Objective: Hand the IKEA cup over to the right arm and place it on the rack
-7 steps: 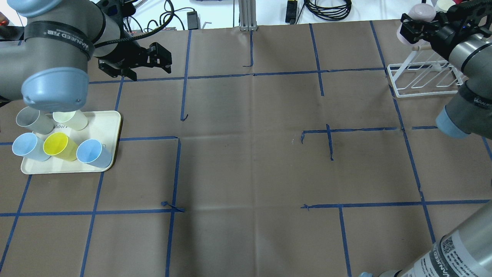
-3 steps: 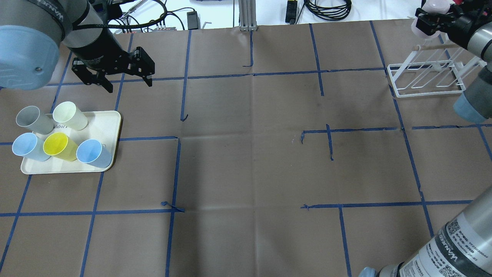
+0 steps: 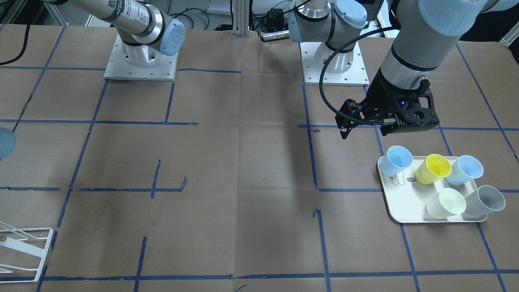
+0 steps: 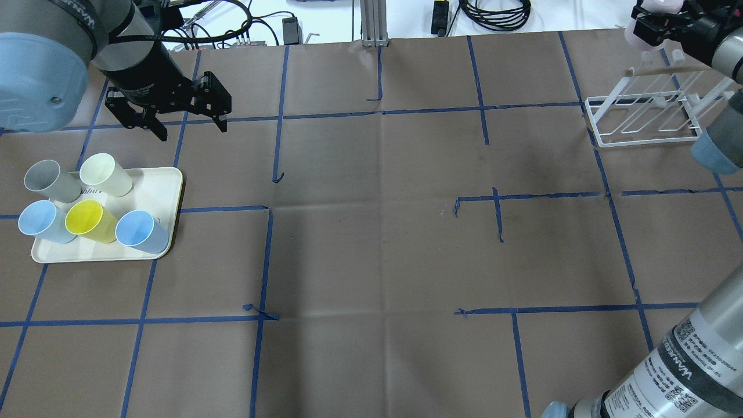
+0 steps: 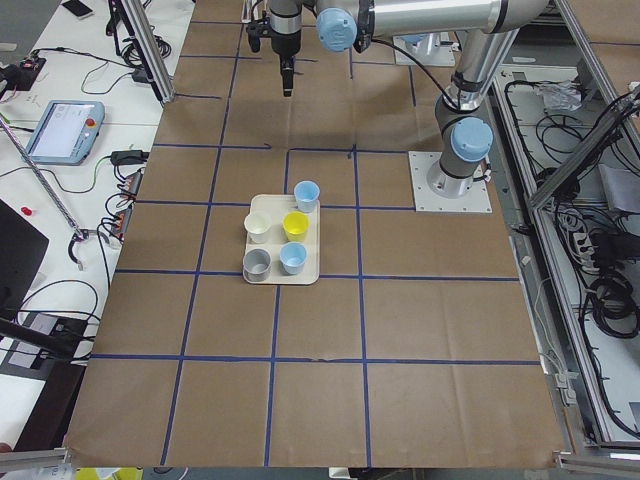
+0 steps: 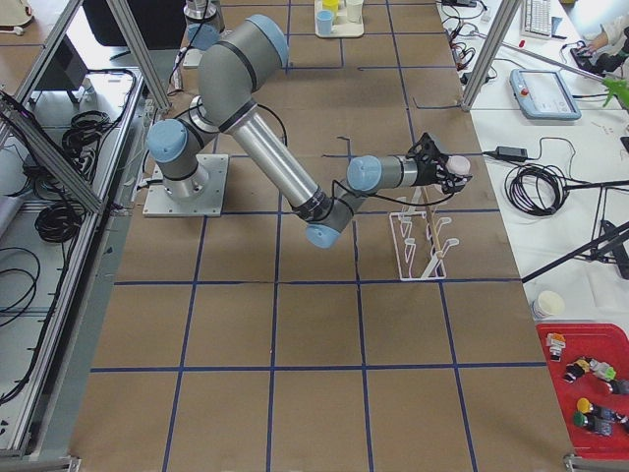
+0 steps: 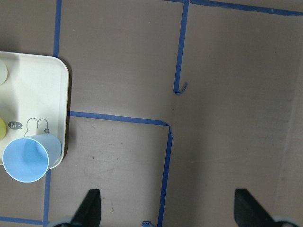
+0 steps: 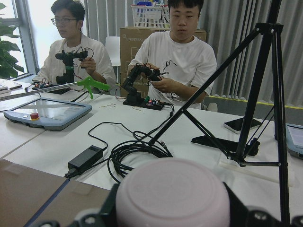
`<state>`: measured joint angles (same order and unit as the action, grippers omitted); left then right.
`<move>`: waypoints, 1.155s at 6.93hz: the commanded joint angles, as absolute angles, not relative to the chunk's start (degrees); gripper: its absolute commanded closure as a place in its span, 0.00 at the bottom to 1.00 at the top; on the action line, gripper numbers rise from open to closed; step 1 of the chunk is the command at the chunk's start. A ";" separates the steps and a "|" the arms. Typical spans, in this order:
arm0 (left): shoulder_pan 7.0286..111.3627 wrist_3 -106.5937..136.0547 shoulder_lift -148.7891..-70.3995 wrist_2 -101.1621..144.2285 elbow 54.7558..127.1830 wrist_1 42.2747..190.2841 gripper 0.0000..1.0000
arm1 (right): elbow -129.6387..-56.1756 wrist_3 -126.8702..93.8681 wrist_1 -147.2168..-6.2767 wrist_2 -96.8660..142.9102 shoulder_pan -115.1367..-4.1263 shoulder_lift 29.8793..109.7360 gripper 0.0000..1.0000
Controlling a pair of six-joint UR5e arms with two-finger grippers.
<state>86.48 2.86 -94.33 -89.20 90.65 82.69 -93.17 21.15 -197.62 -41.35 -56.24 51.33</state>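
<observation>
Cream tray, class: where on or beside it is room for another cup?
Free: the cream plastic tray's corner between the pale cream cup and the light blue cup nearest mid-table; the brown paper table out to the white wire rack. Crowded: elsewhere on the tray: grey cup, second blue cup, yellow cup.

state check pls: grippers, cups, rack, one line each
Left gripper: open, empty, raised beside the tray.
Right gripper: shut on pink cup, raised near the rack.
Pink cup: held, not on the rack.
Rack: standing, no cups on it.
Five cups: upright on the tray, empty.
</observation>
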 commanded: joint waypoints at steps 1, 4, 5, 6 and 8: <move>86.57 2.90 -93.96 -89.12 90.70 82.71 0.01 | -91.50 21.18 -197.75 -40.61 -55.81 48.52 0.82; 86.75 2.90 -92.91 -89.21 91.14 83.23 0.01 | -93.94 21.18 -197.75 -40.61 -55.02 48.95 0.82; 87.01 2.90 -92.73 -89.21 91.14 83.84 0.01 | -95.09 21.18 -197.75 -40.61 -54.67 49.48 0.82; 87.45 2.90 -92.81 -89.30 90.97 83.85 0.01 | -95.71 21.27 -197.84 -40.61 -54.49 49.48 0.82; 87.54 2.90 -92.64 -89.30 90.97 83.85 0.00 | -95.97 21.27 -197.75 -40.61 -53.97 49.48 0.81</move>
<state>87.46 2.90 -92.73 -89.29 90.99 83.82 -95.70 21.26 -197.78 -40.61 -54.27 49.44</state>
